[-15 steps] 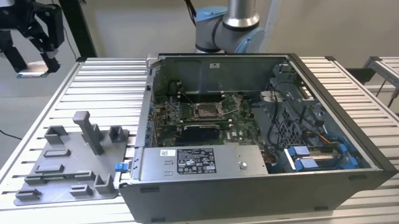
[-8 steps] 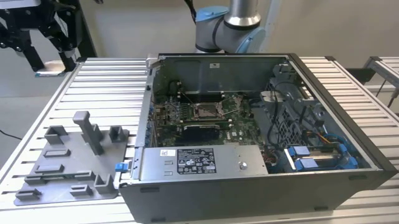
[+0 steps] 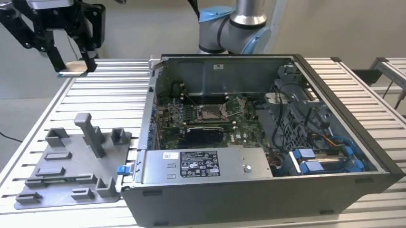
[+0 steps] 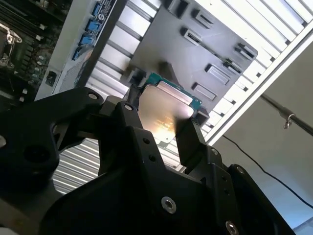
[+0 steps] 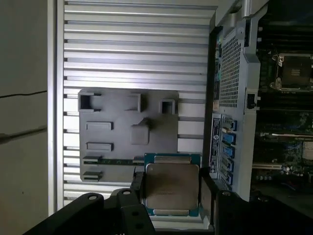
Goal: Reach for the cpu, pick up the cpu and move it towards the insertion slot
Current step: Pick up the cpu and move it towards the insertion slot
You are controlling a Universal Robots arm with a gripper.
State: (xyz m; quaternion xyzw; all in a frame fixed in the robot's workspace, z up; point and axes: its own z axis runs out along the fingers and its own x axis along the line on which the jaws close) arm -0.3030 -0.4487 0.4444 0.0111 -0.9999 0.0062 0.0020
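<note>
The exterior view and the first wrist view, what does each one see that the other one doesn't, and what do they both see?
The exterior view brings the grey-and-blue robot arm, the silver power-supply box with a white label and the blue plastic drive brackets. The first wrist view brings a perforated metal panel and a row of blue ports. Both views hold the open dark computer case, the grey plastic tray, the shiny square insertion slot, and the black gripper shut on the small flat silvery cpu.
</note>
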